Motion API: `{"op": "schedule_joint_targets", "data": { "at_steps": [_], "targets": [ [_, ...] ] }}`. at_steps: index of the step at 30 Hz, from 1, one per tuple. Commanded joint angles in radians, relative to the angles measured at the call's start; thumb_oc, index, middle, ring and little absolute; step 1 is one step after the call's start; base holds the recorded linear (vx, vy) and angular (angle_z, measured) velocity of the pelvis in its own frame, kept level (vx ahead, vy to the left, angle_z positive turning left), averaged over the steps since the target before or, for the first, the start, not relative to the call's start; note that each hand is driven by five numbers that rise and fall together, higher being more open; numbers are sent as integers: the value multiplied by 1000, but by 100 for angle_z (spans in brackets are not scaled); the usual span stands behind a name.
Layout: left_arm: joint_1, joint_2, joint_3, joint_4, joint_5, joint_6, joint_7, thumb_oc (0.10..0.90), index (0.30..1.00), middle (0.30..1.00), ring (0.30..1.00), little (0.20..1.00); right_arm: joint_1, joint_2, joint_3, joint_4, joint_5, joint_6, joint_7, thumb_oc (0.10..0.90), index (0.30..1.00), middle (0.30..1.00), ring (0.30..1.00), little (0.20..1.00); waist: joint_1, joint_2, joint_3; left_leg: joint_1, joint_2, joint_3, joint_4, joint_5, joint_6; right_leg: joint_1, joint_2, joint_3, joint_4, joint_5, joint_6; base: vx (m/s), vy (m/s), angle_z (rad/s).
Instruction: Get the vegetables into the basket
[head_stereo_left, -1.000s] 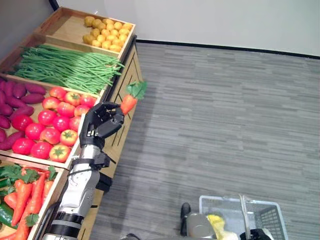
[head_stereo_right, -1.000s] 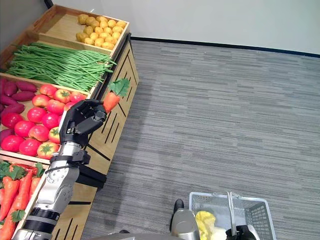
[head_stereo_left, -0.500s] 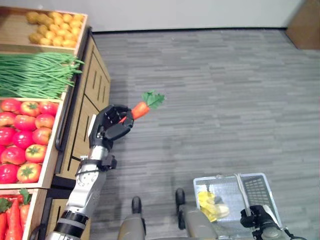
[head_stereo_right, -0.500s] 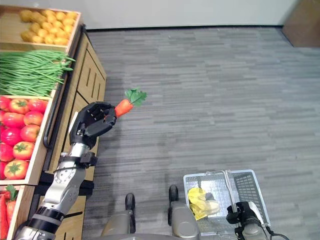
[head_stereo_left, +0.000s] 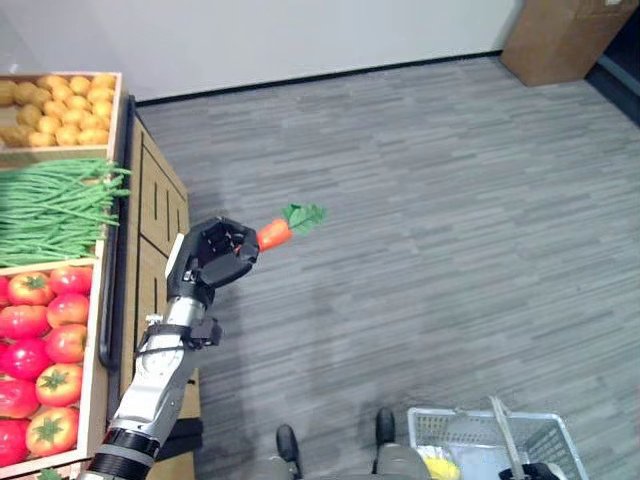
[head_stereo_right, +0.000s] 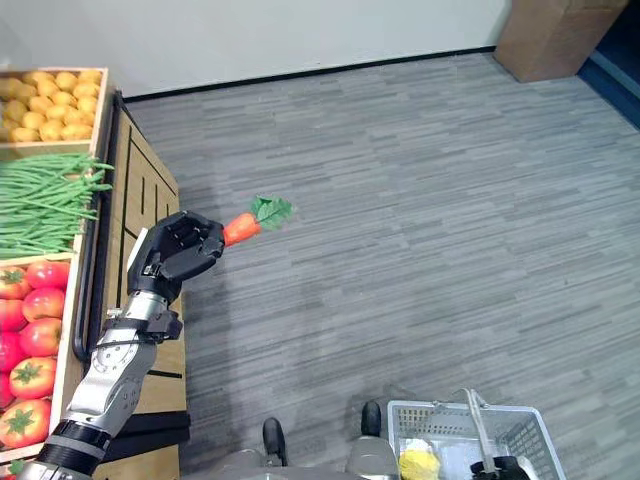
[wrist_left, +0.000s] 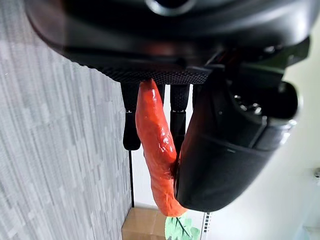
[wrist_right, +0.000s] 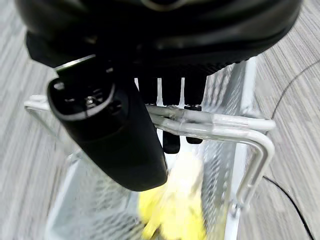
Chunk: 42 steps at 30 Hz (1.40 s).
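Produce shelves along the left: yellow potatoes (head_stereo_left: 55, 105), green beans (head_stereo_left: 50, 205), tomatoes (head_stereo_left: 40, 340) in wooden crates. Left hand (head_stereo_left: 212, 258) raised over the grey floor (head_stereo_left: 450, 220) just off the shelf edge, fingers curled round a carrot (head_stereo_left: 274, 233); orange root pinned against the thumb, leafy top poking out past the hand. Basket (head_stereo_right: 500, 435) well apart at lower right, cut off by the frame, something yellow inside (head_stereo_right: 418, 464). Right hand (wrist_right: 115, 135) curled round the basket's handle (wrist_right: 210, 122).
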Motion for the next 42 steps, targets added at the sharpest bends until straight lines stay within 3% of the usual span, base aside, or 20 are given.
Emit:
{"op": "schedule_joint_targets", "data": {
  "at_steps": [1,8,11,12,21,31,42],
  "targets": [
    [-71,20,68,-131,0,-89,-24,400,300,300,300,300,-27,-122,1,15,-14,-17,-48,400,300,300,300,300,21,-61,-65,-45,58,-57,52,4,-84,-7,-71,8,50,44,80,29,-72,9],
    [-67,27,28,-123,-2,-76,-47,400,300,300,300,300,-85,-216,39,-68,-46,-34,-47,400,300,300,300,300,23,-56,-87,-25,75,-62,15,29,-98,19,-51,-8,14,32,73,10,-54,6],
    [-79,37,-1,-126,-4,-75,-54,400,300,300,300,300,-133,-266,74,-164,-62,-49,-51,400,300,300,300,300,20,-53,-97,-21,84,-62,3,38,-103,22,-42,-8,9,29,70,-1,-22,2],
    [-94,46,-27,-128,-9,-75,-61,400,300,300,300,300,-192,-312,117,-278,-81,-62,-60,400,300,300,300,300,18,-50,-105,-24,92,-58,-1,41,-108,23,-38,-7,4,26,69,0,0,0],
    [-145,71,-115,-156,14,-61,-85,400,300,300,300,300,-353,-378,227,-451,-130,-70,-65,400,300,300,300,300,16,-39,-118,-14,98,-48,-1,32,-108,23,-38,3,0,22,66,7,3,-4],
    [-306,146,-313,-206,71,-60,-145,400,300,300,300,300,-563,-356,376,-462,-110,-85,-59,400,300,300,300,300,12,-28,-118,-5,97,-33,-1,20,-105,17,-41,25,0,23,68,6,4,-2],
    [-423,149,-457,-201,98,-56,-162,400,300,300,300,300,-719,-300,507,-572,-119,-101,-56,400,300,300,300,300,8,-22,-114,-1,96,-25,-1,16,-103,9,-42,41,0,21,66,6,6,-3]
  ]
}}
